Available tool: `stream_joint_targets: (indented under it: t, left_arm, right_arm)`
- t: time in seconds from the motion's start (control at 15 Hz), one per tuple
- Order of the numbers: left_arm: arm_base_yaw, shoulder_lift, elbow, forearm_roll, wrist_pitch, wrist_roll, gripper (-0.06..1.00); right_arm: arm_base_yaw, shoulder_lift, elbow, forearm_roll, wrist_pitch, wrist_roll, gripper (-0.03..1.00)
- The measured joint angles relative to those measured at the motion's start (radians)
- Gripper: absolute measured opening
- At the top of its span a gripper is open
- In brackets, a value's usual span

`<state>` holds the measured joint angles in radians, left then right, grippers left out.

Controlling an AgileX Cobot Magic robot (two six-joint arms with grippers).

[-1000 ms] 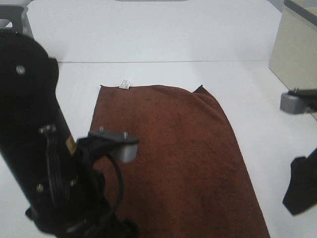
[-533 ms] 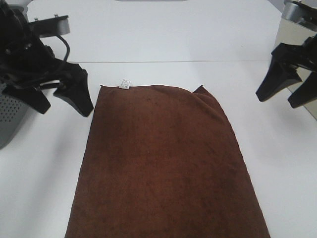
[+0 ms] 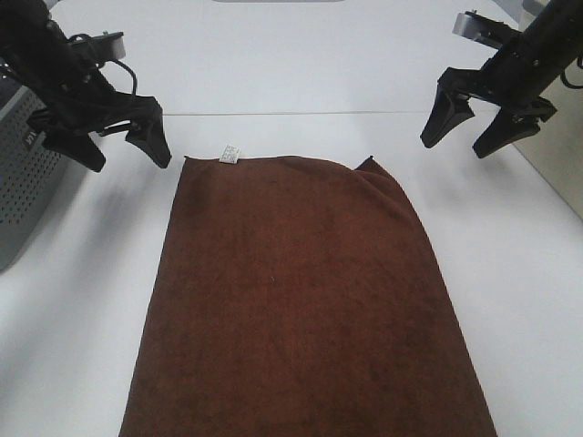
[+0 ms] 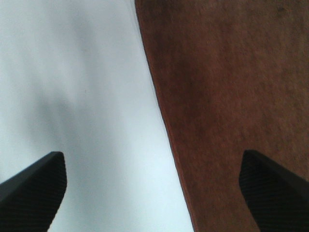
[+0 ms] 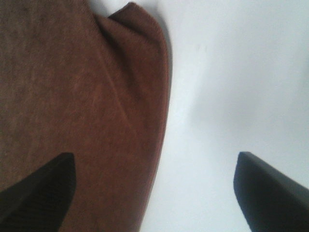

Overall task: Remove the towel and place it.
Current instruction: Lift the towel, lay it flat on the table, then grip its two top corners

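The towel lies spread flat on the white table, wholly outside the grey basket, which stands off the towel's left side near its far end. Its small white label sits at the far left corner. The far right corner is turned over in a small fold, with a shallow crease running back from it.

The left tool hangs just left of the labelled corner, its fingers spread wide and holding nothing. In the left wrist view the towel's long left edge runs between the two fingertips, which look clear of the cloth. The right tool hovers to the right of the folded corner. It is likewise spread and empty, and its wrist view shows the fold and bare table between the tips.

By the look of it, the removal is done and the placing is still to come: the cloth is out, laid open, and neither tool grips it. The open tools seem to be on their way to its far corners.

The towel's near end is cut off by the frame, so its near corners cannot be checked. Only one perforated wall of the basket shows, and its inside is out of sight. How high either tool sits above the table is hard to judge.
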<state>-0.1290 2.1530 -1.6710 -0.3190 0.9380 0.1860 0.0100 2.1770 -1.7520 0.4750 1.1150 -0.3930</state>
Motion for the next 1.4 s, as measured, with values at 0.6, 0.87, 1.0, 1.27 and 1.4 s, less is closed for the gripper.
stream_joint_targets:
  t: [0.6, 0.87, 1.0, 1.27, 1.4]
  left_arm:
    - [0.0, 0.42, -0.533, -0.064, 0.068, 0.04, 0.89]
    - [0.0, 0.447, -0.559, -0.079, 0.083, 0.043, 0.89]
    - [0.0, 0.449, -0.561, -0.081, 0.083, 0.046, 0.89]
    - [0.0, 0.45, -0.562, -0.084, 0.088, 0.048, 0.89]
    - [0.0, 0.452, -0.562, -0.133, 0.093, 0.049, 0.89]
  right_arm:
    - [0.0, 0.387, -0.439, 0.014, 0.057, -0.004, 0.85]
    - [0.001, 0.409, -0.447, 0.036, 0.034, 0.004, 0.85]
    - [0.004, 0.416, -0.448, 0.054, 0.028, 0.004, 0.85]
    - [0.036, 0.419, -0.45, 0.068, 0.016, 0.004, 0.85]
    - [0.052, 0.419, -0.45, 0.068, -0.002, 0.004, 0.85]
